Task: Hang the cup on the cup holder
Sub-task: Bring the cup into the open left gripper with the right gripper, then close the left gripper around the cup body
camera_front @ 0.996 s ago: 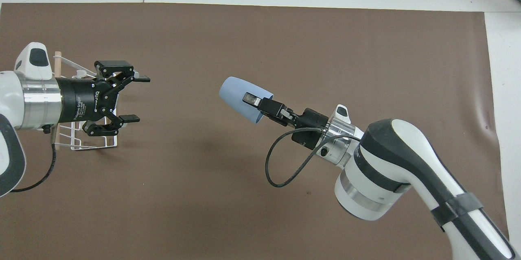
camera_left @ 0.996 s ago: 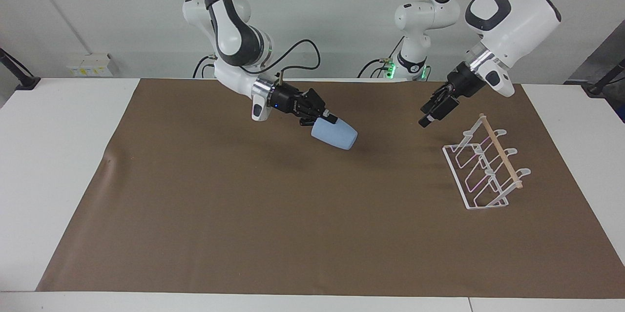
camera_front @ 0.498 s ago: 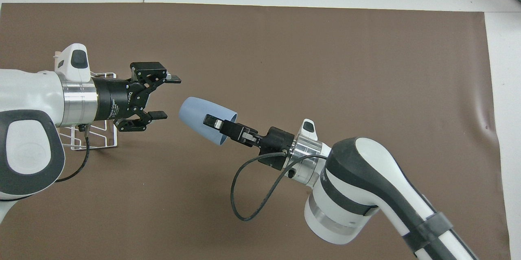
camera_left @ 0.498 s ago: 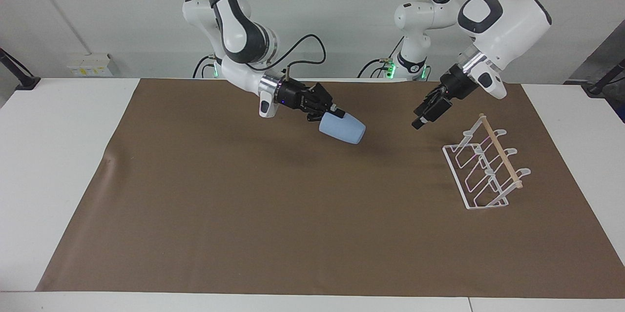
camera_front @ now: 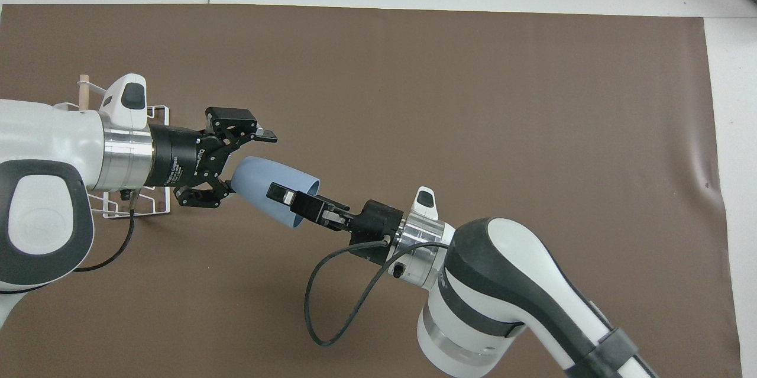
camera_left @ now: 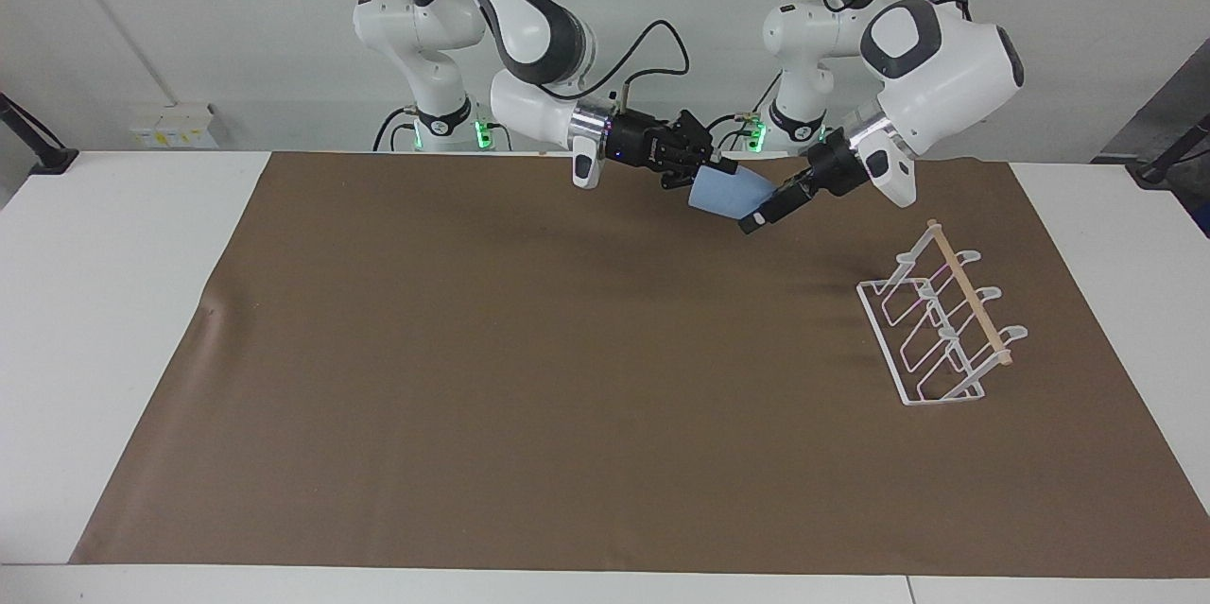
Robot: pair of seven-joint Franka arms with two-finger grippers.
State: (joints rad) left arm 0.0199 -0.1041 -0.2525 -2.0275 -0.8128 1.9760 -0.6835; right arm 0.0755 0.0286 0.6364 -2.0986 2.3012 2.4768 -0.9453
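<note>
In the facing view the right gripper [camera_left: 720, 171] holds the cup [camera_left: 723, 193] by its rim in the air over the brown mat [camera_left: 473, 377], its base between the left gripper's [camera_left: 761, 215] wide-spread fingers, well apart from the cup holder [camera_left: 941, 325], while the overhead view shows the same cup [camera_front: 272, 191] lying sideways, pinched at the rim.

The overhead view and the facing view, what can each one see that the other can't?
Only the overhead view shows into the cup's open rim, where one finger of the right tool sits inside. Only the facing view shows both arms' bases and the whole cup holder; from overhead the left arm covers most of it. Both show the right tool holding the cup in the air, its closed end between the open fingers of the left tool.
</note>
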